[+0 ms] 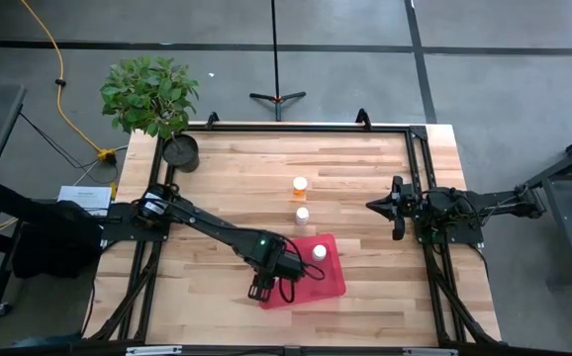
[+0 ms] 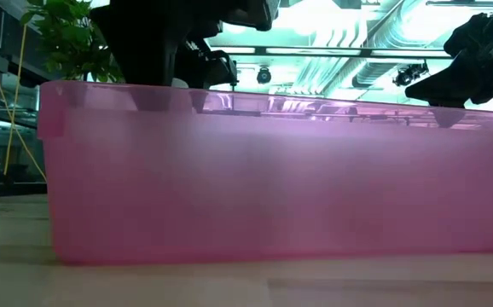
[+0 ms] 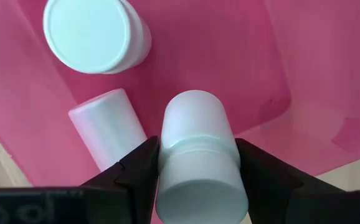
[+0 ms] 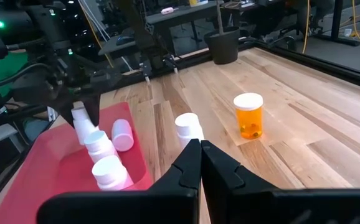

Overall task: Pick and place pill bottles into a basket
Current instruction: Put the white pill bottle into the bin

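The red basket (image 1: 311,272) stands at the table's near middle; its wall fills the low view (image 2: 272,188). My left gripper (image 1: 266,287) is over it, shut on a white pill bottle (image 3: 195,134). Below it in the basket, one white bottle lies on its side (image 3: 105,127) and two others stand upright (image 3: 93,31). A white bottle (image 1: 302,214) and the amber bottle (image 1: 299,185) stand on the table beyond the basket. My right gripper (image 1: 375,206) waits shut at the right, clear of them. My left gripper pinches the white bottle between its two fingers (image 3: 144,165), at the neck just below the cap (image 3: 198,152). The fingers come from above, pointing down. The bottle hangs upright with its cap toward the wrist, over the basket's floor. Whether its base touches the floor I cannot tell.
A black round pot (image 1: 180,150) with a green plant (image 1: 150,91) stands at the far left corner. A black frame (image 1: 420,178) runs along the table's edges. Bare wood lies between the two standing bottles and my right gripper.
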Motion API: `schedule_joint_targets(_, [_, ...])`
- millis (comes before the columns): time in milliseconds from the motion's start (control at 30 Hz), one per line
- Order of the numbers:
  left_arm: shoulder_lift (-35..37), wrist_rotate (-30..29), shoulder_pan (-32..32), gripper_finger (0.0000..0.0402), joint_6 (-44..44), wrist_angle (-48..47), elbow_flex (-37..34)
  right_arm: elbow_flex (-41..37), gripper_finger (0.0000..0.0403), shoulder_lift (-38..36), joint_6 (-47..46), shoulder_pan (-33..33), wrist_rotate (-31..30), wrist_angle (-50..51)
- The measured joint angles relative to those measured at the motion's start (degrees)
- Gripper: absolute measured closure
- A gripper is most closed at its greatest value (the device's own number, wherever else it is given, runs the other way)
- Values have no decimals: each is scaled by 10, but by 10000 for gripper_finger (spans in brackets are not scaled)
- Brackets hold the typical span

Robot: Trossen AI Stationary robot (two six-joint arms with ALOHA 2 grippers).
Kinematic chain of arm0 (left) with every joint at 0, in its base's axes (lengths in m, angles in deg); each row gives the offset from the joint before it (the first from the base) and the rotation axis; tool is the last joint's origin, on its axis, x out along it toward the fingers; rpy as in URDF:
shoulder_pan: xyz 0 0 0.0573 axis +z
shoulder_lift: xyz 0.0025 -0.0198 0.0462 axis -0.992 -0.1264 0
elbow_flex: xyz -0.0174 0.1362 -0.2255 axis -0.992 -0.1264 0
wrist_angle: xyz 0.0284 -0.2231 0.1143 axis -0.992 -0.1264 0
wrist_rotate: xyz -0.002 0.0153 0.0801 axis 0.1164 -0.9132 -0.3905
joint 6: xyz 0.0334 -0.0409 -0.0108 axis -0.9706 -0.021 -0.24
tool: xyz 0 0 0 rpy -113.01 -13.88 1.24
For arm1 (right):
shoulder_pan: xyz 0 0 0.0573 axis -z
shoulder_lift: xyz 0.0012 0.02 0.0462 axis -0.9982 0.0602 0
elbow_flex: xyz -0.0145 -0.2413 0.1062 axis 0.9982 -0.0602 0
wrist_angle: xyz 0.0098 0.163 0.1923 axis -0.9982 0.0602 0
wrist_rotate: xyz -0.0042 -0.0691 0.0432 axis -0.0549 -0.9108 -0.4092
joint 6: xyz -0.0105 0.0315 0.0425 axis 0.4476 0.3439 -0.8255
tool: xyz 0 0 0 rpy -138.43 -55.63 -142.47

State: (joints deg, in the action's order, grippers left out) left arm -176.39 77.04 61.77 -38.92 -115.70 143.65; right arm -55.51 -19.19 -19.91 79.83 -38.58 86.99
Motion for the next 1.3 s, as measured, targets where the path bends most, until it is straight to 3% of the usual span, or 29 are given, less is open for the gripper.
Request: schedule_joint_targets(1300, [-30,10,20,181,-41,-7,0,0,403,0,0,0,0,0])
